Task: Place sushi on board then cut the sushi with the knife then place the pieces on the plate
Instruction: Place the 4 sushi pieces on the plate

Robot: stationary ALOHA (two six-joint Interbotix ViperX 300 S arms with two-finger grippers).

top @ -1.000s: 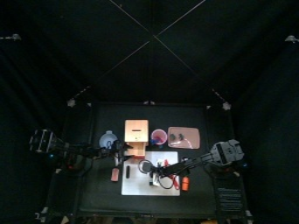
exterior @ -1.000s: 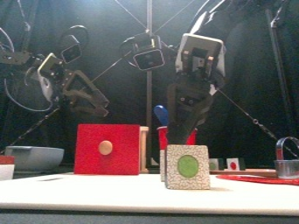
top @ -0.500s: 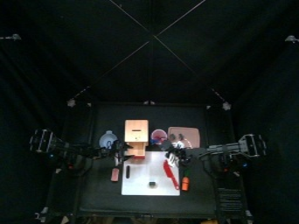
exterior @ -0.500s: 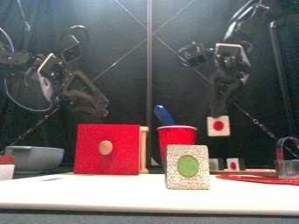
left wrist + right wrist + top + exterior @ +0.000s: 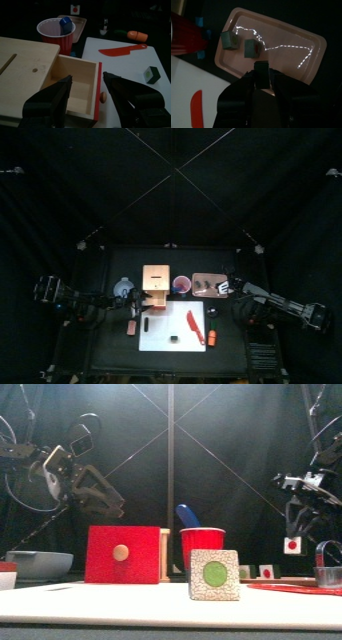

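Note:
One sushi piece (image 5: 210, 575) with a green centre stands on the white board (image 5: 160, 326); it shows too in the top view (image 5: 175, 338). The red knife (image 5: 193, 320) lies flat on the board. My right gripper (image 5: 230, 286) hangs above the pink plate (image 5: 298, 35), shut on a sushi piece (image 5: 293, 543). Two more pieces (image 5: 230, 40) (image 5: 252, 48) lie on the plate. My left gripper (image 5: 93, 90) rests open over the wooden box's pulled-out drawer (image 5: 77, 80).
The red cup (image 5: 202, 544) holds the blue knife (image 5: 186, 516) behind the board. An orange toy (image 5: 211, 337) lies at the board's right edge. A metal cutter (image 5: 330, 554) stands at the right, the blue-grey bowl (image 5: 38, 564) at the left.
My right gripper lifted a sushi piece off the board and carried it right and back, to above the pink plate. The left arm has not moved.

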